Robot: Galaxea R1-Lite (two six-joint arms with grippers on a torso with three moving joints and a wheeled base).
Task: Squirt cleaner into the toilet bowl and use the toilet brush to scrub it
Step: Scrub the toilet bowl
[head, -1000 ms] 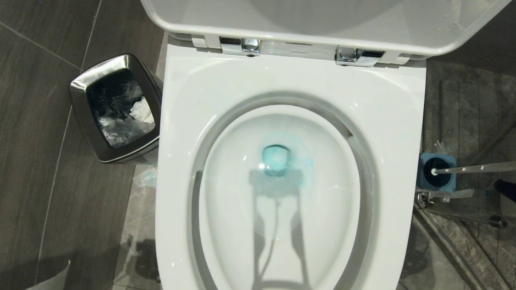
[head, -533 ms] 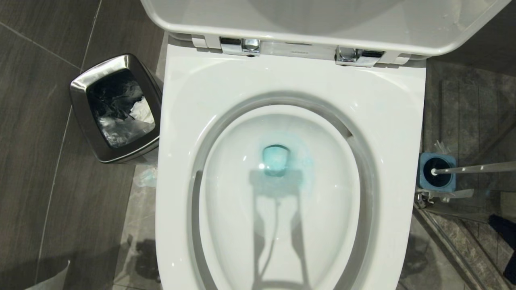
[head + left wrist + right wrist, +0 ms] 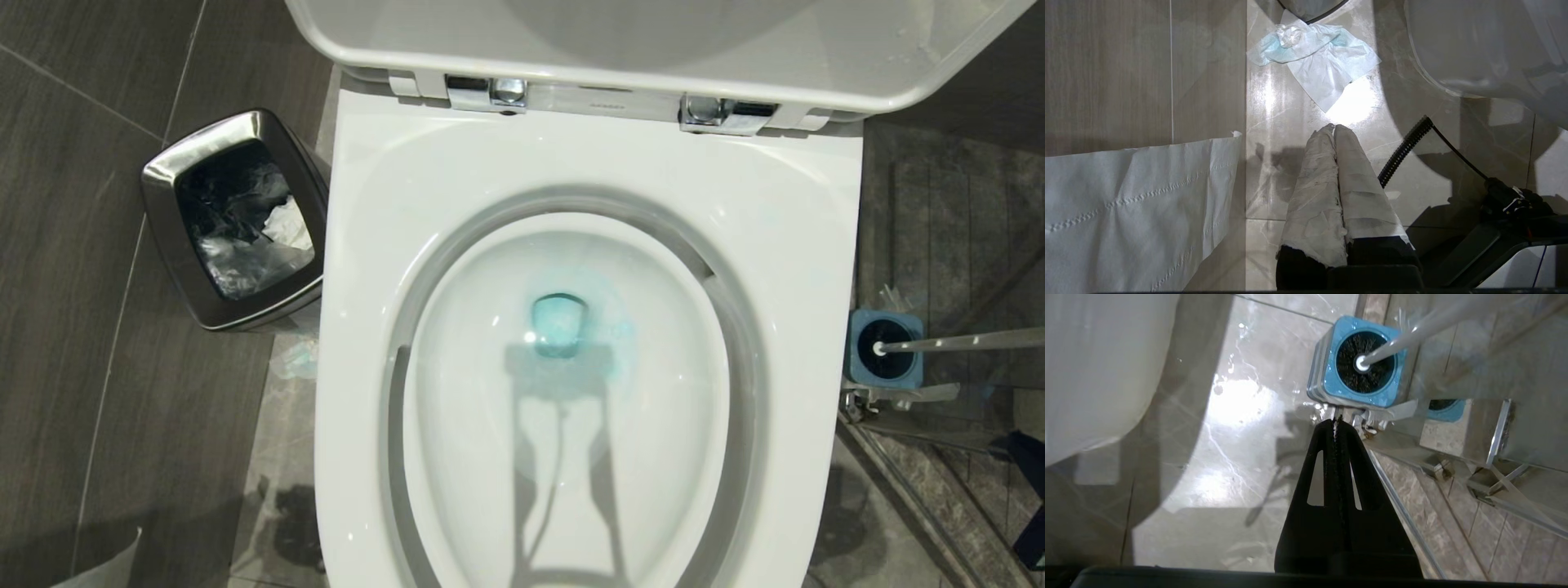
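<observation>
The toilet bowl (image 3: pixel 588 392) fills most of the head view, its lid (image 3: pixel 653 49) tipped up and back on the chrome hinges so the basin lies open from above. The cleaner (image 3: pixel 560 325) is already in: a teal-blue pool sits in the drain at the bottom, with a paler blue haze on the ceramic around it, so I judge the squirting done and the scrubbing yet to start.

To the robot's left a steel waste bin (image 3: pixel 237 220) stands close by the bowl's side, apart from the task. A sheet of white paper (image 3: pixel 1135 212) lies on the floor tiles, and a crumpled tissue (image 3: pixel 1314 61) stained faintly blue lies just by the bin.

To the robot's right, the toilet brush (image 3: pixel 1365 361) stands head-down in its blue-and-grey holder (image 3: pixel 1323 371) on the floor beside the bowl. Its handle leans away from the bowl, which probably leaves the shaft free to be grasped from that side.

The right pincer (image 3: pixel 1336 421) hangs above the floor just short of the holder, pointing toward it, clenched with nothing between its black fingers; it would need to open before it could take the handle. The left pincer (image 3: pixel 1334 127), its fingers wrapped in white tape, is parked over the tiles and likewise clenched and empty.
</observation>
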